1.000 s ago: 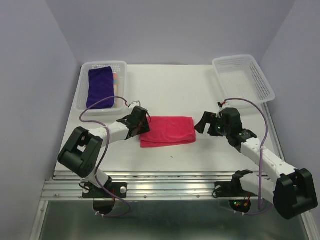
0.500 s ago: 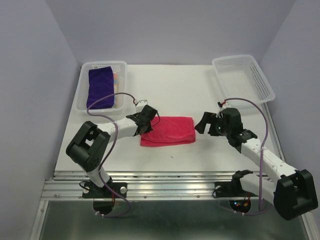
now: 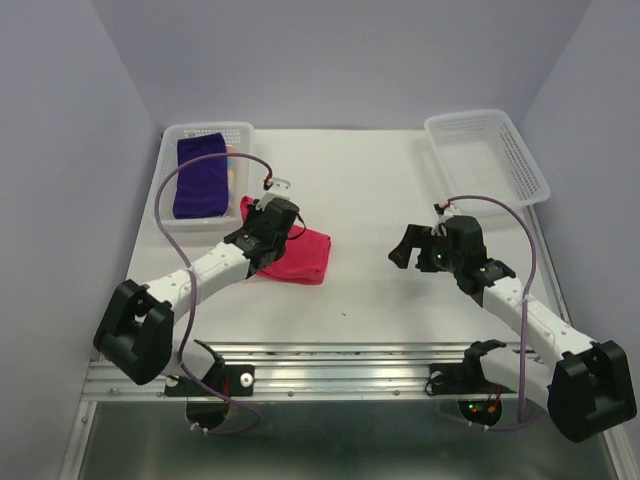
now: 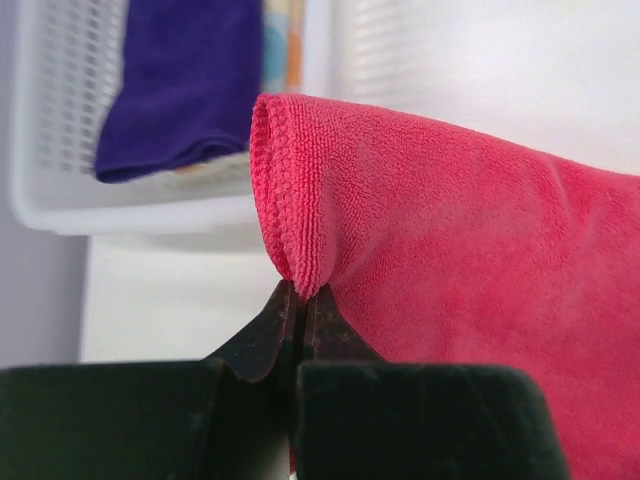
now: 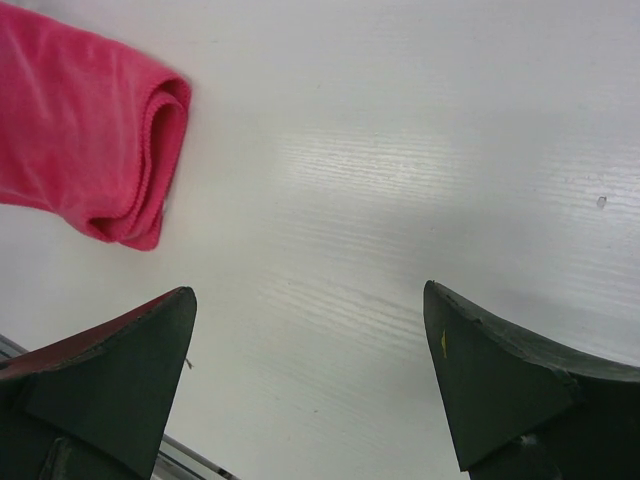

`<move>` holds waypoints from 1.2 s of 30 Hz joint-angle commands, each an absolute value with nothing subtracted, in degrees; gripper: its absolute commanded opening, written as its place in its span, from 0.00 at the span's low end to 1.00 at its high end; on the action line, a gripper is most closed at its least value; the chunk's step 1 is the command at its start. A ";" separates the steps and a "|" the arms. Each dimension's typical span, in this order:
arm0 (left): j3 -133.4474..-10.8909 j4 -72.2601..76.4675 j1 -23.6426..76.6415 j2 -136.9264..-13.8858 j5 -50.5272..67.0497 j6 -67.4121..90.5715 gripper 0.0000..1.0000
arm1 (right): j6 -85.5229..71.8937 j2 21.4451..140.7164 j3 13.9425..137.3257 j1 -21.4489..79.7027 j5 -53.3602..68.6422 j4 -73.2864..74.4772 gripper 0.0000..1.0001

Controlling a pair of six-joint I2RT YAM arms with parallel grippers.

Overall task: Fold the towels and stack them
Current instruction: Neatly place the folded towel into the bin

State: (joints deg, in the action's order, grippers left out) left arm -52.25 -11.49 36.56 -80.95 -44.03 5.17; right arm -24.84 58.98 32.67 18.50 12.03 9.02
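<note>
My left gripper is shut on the hemmed edge of the hot pink towel. That edge is lifted, and the rest of the folded cloth drapes down to the right onto the table. The towel's rolled far end shows at the upper left of the right wrist view. A deep purple towel lies in the left white basket, with a striped pastel towel peeking out beside it. My right gripper hovers open over bare table, right of the pink towel.
A second white perforated basket stands at the back right with nothing in it. Lilac walls close in the white table on three sides. A metal rail runs along the near edge by the arm bases.
The left gripper shut on the pink towel's left edge, lifted it and pulled the towel left toward the left basket. The right arm barely moved.
</note>
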 commanded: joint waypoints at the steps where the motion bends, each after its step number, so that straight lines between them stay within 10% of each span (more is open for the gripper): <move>1: -45.65 -0.55 34.73 -73.85 -51.10 -20.84 0.00 | -23.64 59.15 34.36 18.98 14.41 8.17 1.00; 11: -40.25 16.97 24.80 -52.65 -32.36 -52.71 0.00 | -23.29 60.12 34.63 18.90 16.79 7.64 1.00; 36: -58.97 7.82 3.78 -66.79 -3.25 -82.96 0.00 | -21.71 62.75 36.47 18.90 4.05 10.28 1.00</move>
